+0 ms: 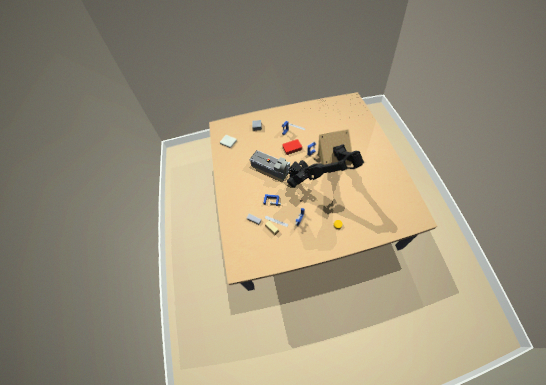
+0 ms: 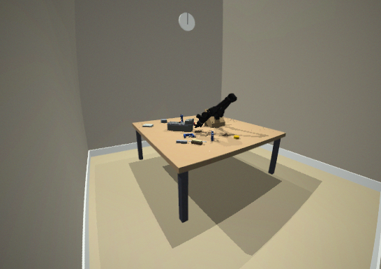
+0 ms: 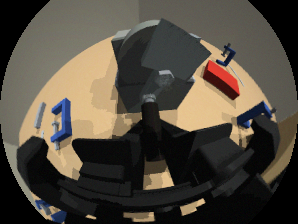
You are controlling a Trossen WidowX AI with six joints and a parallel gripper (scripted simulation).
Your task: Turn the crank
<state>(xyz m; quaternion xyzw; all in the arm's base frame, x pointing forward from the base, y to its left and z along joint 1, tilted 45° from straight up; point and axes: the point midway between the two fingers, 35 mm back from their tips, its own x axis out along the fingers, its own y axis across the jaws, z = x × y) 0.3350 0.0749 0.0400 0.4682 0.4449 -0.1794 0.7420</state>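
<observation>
The grey machine (image 1: pixel 265 168) (image 2: pixel 179 127) (image 3: pixel 129 95) is a long box with a slide channel. A small red pointer (image 1: pixel 268 160) shows on its top in the top view. The brass zero marks are too small to make out, and the wrist view hides the slide behind the end plate. In the wrist view the crank arm (image 3: pixel 162 80) slants down and left from its hub to a dark crank handle (image 3: pixel 150 117). My gripper (image 1: pixel 291 173) (image 2: pixel 196 125) (image 3: pixel 149 121) is shut on this handle, with one finger on each side.
A red block (image 1: pixel 292 146) (image 3: pixel 221 80) lies beside the machine, near a blue clamp (image 1: pixel 309 149) (image 3: pixel 255 114). Another blue clamp (image 1: pixel 272 196) (image 2: pixel 189 135) (image 3: pixel 65 120) lies on the machine's other side. A yellow disc (image 1: pixel 338 224) (image 2: pixel 236 137) lies farther off.
</observation>
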